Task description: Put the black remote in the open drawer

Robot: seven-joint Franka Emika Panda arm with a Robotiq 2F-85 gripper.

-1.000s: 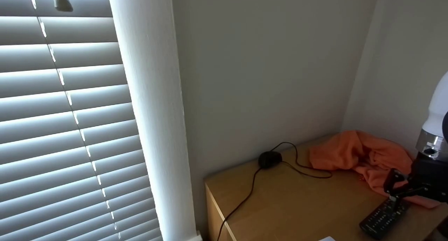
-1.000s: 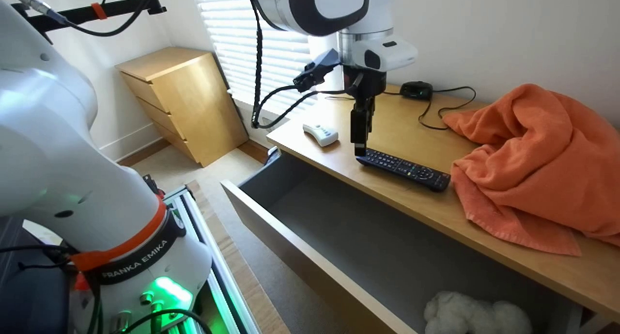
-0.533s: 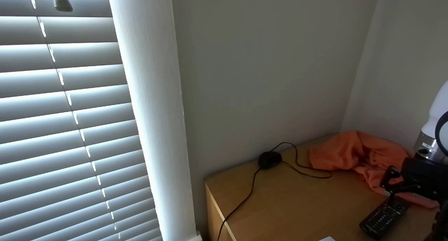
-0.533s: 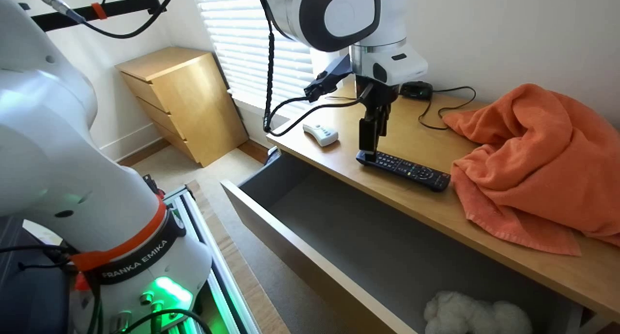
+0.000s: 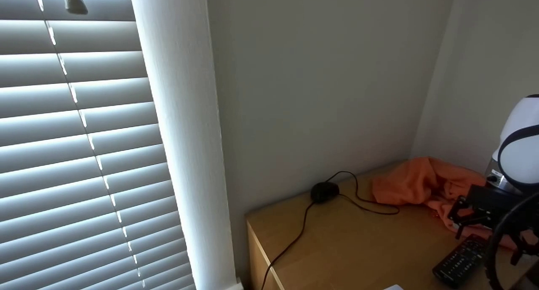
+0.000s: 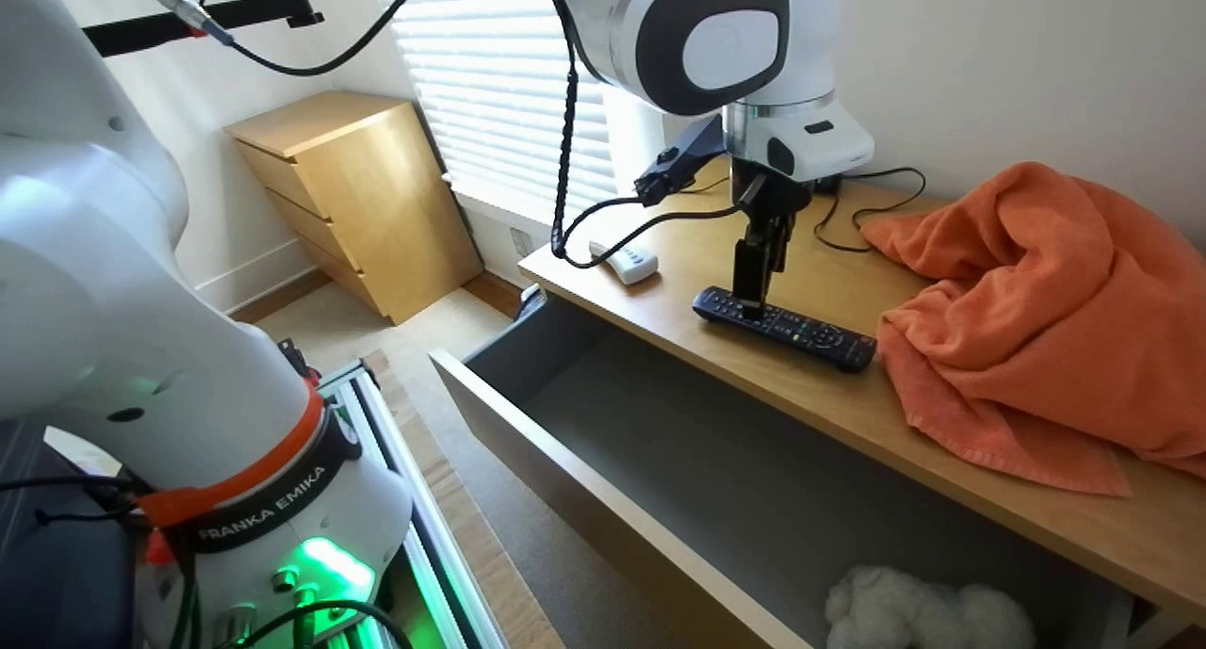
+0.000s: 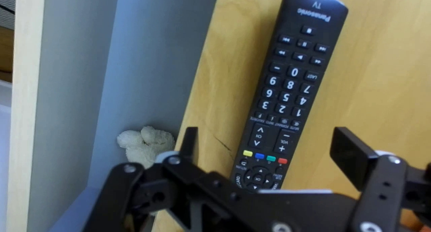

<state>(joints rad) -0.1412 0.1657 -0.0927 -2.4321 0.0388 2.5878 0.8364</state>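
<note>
The black remote (image 6: 812, 334) lies flat on the wooden dresser top near its front edge; it also shows in an exterior view (image 5: 455, 265). In the wrist view the remote (image 7: 286, 90) runs slantwise between the fingers, its lower end hidden behind the gripper. My gripper (image 7: 267, 142) is open, one finger on each side of the remote with a gap on both sides. In an exterior view the gripper (image 6: 756, 300) points down over the remote's middle-left part. The open drawer (image 6: 603, 512) is pulled out below; its front wall (image 7: 27, 90) shows in the wrist view.
A white fluffy toy (image 6: 923, 611) lies in the drawer's near end. An orange towel (image 6: 1046, 319) is heaped beside the remote. A white controller (image 6: 629, 262) lies on the dresser top. A black plug with thin cable (image 5: 324, 192) lies toward the wall.
In an exterior view my gripper has moved rightward and slightly down, from the remote's left end to farther along it. The remote, drawer and towel have not moved.
</note>
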